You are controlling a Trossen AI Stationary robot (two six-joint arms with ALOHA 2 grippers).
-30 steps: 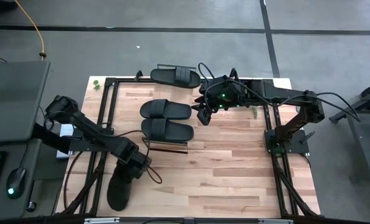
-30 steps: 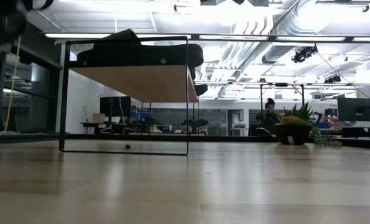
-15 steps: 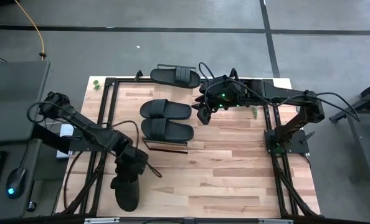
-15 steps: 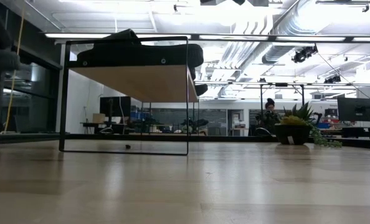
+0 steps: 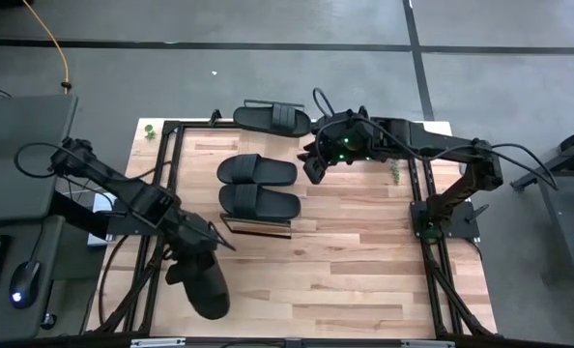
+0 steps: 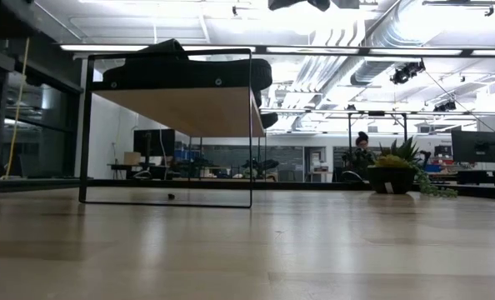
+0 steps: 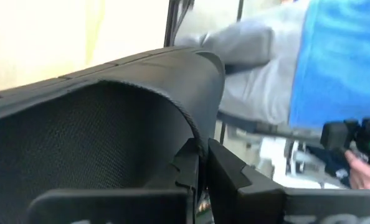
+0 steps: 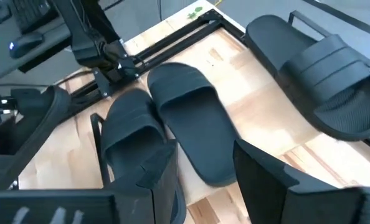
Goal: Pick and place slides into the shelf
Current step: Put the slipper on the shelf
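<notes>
Two black slides (image 5: 258, 171) (image 5: 259, 203) lie side by side on the shelf (image 5: 256, 225), whose light plank stands on a thin black frame (image 6: 181, 104). Another slide (image 5: 272, 119) rests sole down at the table's far edge. My left gripper (image 5: 196, 259), near the near-left corner, is shut on the last slide (image 5: 206, 290). My right gripper (image 5: 313, 169) hovers open just right of the shelf, touching nothing; its wrist view looks down on the shelf's slides (image 8: 194, 124). My left gripper pinches the slide by the edge of its strap between both fingers (image 7: 225, 171). In the wrist view the strap and the slide's textured inside fill the picture beside the fingers. In the high view the slide reaches from the gripper toward the near edge and looks lifted off the table.
Black metal rails (image 5: 161, 193) (image 5: 424, 208) run along the table's left and right sides. A small potted plant (image 6: 393, 171) stands on the right part. Bare wood (image 5: 355, 261) lies between shelf and near edge. A person (image 6: 362, 150) sits far behind.
My left gripper has swung the held slide: its free end has turned toward the table's right, while the arm's elbow has drawn back to the left. The dark arm has moved up to the low view's top left corner. My right gripper has shifted slightly toward the far edge.
</notes>
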